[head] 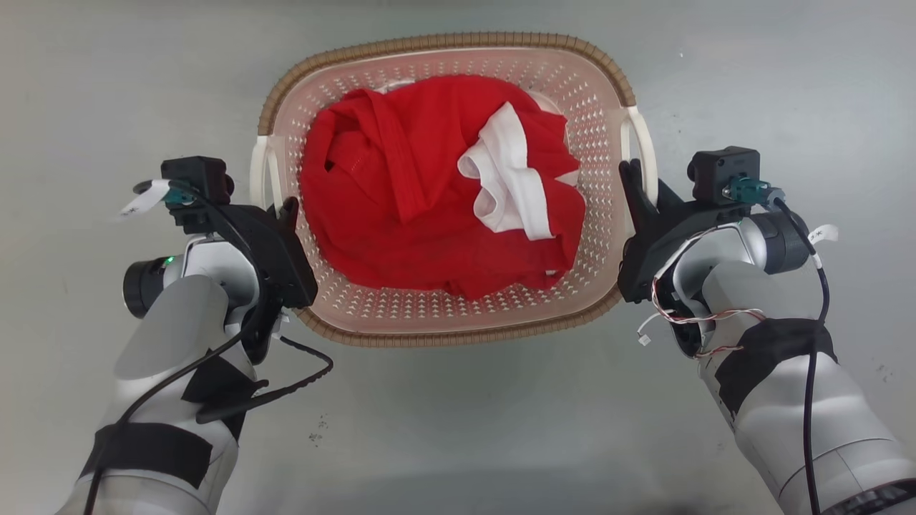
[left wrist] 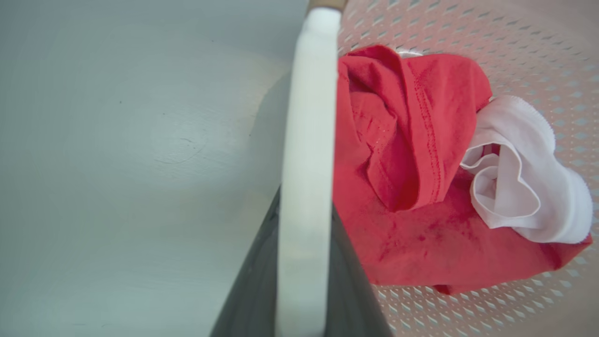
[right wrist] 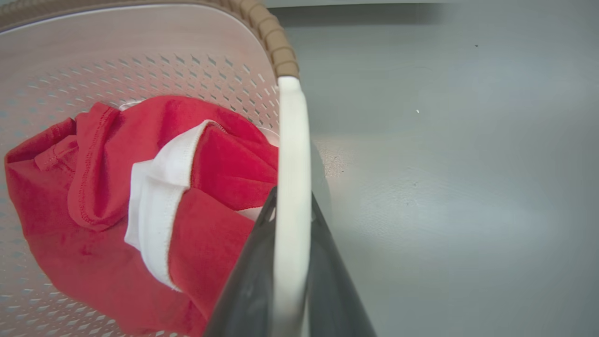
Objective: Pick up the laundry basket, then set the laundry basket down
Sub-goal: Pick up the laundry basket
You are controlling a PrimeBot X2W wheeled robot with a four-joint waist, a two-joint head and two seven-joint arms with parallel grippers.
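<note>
from the head: laundry basket (head: pixel 458 39) long axis left to right, mouth up. from the wrists: left gripper (left wrist: pixel 306 206), right gripper (right wrist: pixel 292 196) each clamped on a white handle (left wrist: pixel 306 117).

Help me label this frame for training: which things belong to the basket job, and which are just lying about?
Job: laundry basket; left gripper closed on its left handle; right gripper closed on its right handle.

Just there: red garment and white garment inside the basket; grey floor.
</note>
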